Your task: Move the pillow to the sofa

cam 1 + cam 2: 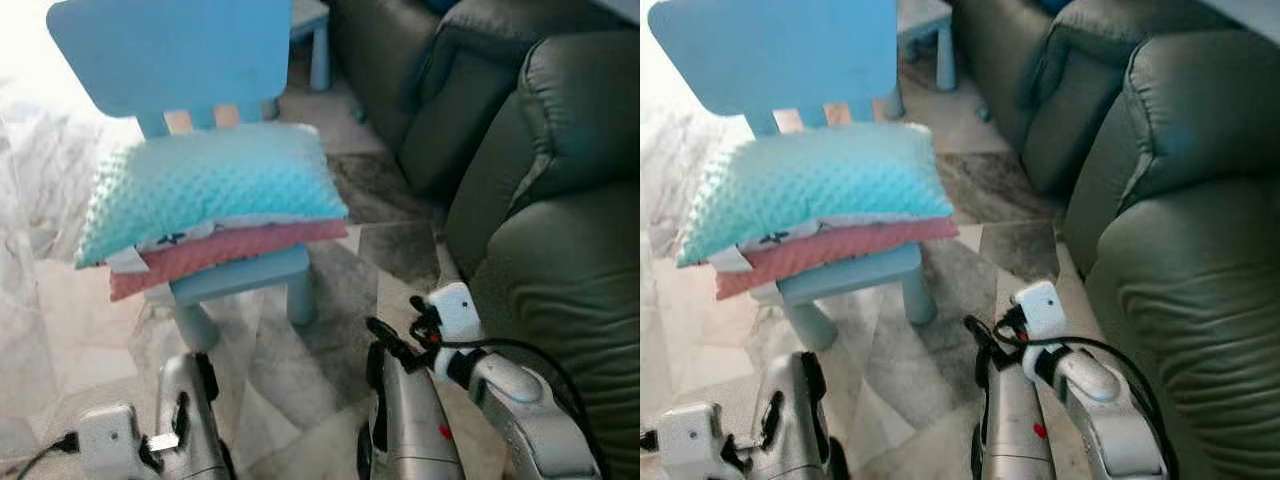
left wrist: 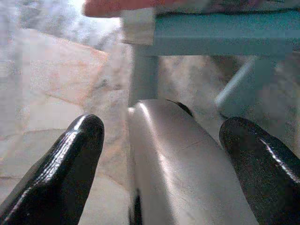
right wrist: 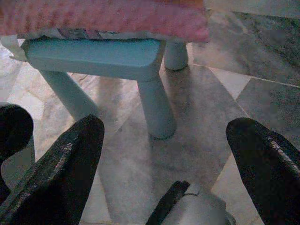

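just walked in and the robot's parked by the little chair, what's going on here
Nothing is being handled yet. A teal pillow lies on a pink pillow, both stacked on the small blue chair. The dark sofa stands to the robot's right. The left gripper and right gripper hang low in front of the chair, both open and holding nothing, above the marble floor.

The chair [image 1: 190, 60] back is cut off at the top edge. The pink pillow [image 1: 230, 255] lies mostly hidden under the blue one [image 1: 210, 185].
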You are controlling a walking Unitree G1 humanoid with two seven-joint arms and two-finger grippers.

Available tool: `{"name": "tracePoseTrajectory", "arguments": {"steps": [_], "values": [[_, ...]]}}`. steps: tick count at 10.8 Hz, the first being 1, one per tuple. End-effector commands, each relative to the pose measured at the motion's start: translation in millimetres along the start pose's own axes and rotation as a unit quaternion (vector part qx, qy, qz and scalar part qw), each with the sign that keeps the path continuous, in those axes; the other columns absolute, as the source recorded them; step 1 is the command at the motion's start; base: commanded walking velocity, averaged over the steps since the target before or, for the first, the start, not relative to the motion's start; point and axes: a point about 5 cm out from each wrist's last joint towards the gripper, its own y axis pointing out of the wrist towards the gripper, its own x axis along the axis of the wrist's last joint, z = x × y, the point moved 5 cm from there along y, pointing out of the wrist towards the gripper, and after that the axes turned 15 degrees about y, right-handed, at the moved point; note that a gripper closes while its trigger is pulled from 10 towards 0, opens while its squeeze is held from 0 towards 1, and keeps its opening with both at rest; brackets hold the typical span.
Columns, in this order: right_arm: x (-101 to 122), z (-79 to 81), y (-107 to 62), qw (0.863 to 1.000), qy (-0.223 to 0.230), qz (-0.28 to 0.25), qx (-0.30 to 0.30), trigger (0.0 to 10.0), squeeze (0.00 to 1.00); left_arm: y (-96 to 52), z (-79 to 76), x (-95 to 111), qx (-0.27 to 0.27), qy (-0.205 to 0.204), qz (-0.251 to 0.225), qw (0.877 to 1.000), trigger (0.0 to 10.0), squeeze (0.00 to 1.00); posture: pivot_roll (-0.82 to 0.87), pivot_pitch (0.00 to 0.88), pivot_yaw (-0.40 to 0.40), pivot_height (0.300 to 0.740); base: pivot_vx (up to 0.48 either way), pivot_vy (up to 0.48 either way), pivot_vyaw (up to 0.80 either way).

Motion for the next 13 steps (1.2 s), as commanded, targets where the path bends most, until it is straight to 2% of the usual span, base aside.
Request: {"name": "tracePoseTrajectory", "arguments": {"steps": [1,2,3,4,5,6,7,8,9,10,11,12,13], "values": [[5,0.6,3.5,1.000,0.003,-0.008,0.001,10.0,0.00,1.1,18.7,-1,0.038,0.013,0.007,0.999,10.0,0.00,-0.11,0.303,-0.061,0.495,0.000,0.000,0.00],[16,1.4,12.6,1.000,0.002,-0.024,0.003,10.0,0.00,9.6,32.2,6,0.062,0.018,-0.005,0.998,10.0,0.00,-0.11,0.299,-0.054,0.495,0.000,0.000,0.00],[39,4.7,33.4,0.998,-0.001,-0.057,0.011,10.0,0.00,30.9,57.8,25,0.109,0.024,-0.035,0.993,10.0,0.00,-0.11,0.295,-0.049,0.495,0.000,0.000,0.00],[55,9.8,48.5,0.997,-0.007,-0.079,0.019,10.0,0.00,49.9,72.9,41,0.142,0.016,-0.055,0.988,10.0,0.00,-0.11,0.293,-0.046,0.495,0.000,0.000,0.00],[68,17.0,60.9,0.995,-0.007,-0.099,0.028,10.0,0.00,67.6,84.1,53,0.167,0.006,-0.068,0.984,10.0,0.00,-0.11,0.289,-0.044,0.495,0.000,0.000,0.00],[85,34.2,76.2,0.991,-0.013,-0.123,0.052,10.0,0.00,89.5,91.5,69,0.173,0.005,-0.081,0.981,10.0,0.00,-0.13,0.288,-0.041,0.495,0.000,0.000,0.00],[97,55.3,93.7,0.987,-0.007,-0.134,0.084,10.0,0.00,114.2,90.9,87,0.162,0.008,-0.094,0.982,10.0,0.00,-0.13,0.293,-0.041,0.495,0.000,0.000,0.00],[103,68.5,103.6,0.985,0.001,-0.138,0.108,10.0,0.00,131.5,91.5,97,0.157,-0.008,-0.093,0.983,10.0,0.00,-0.12,0.297,-0.038,0.495,0.000,0.000,0.00],[108,84.9,113.9,0.980,0.018,-0.134,0.143,10.0,0.00,149.2,95.1,115,0.157,-0.040,-0.100,0.982,10.0,0.00,-0.12,0.303,-0.040,0.495,0.000,0.000,0.00],[110,91.4,119.9,0.980,0.026,-0.132,0.150,10.0,0.00,156.8,95.9,126,0.153,-0.059,-0.109,0.980,10.0,0.00,-0.13,0.312,-0.044,0.495,0.000,0.000,0.00],[111,95.5,127.9,0.980,0.054,-0.126,0.145,10.0,0.00,164.4,96.6,136,0.157,-0.065,-0.114,0.979,10.0,0.00,-0.13,0.320,-0.047,0.495,0.000,0.000,0.00],[110,109.1,132.6,0.975,0.091,-0.114,0.170,10.0,0.00,169.1,94.7,141,0.154,-0.084,-0.120,0.977,10.0,0.00,-0.13,0.334,-0.054,0.495,0.000,0.000,0.00],[105,119.3,135.1,0.973,0.095,-0.102,0.186,10.0,0.00,171.9,91.6,147,0.147,-0.091,-0.127,0.977,10.0,0.00,-0.13,0.346,-0.059,0.495,0.000,0.000,0.00]]}}
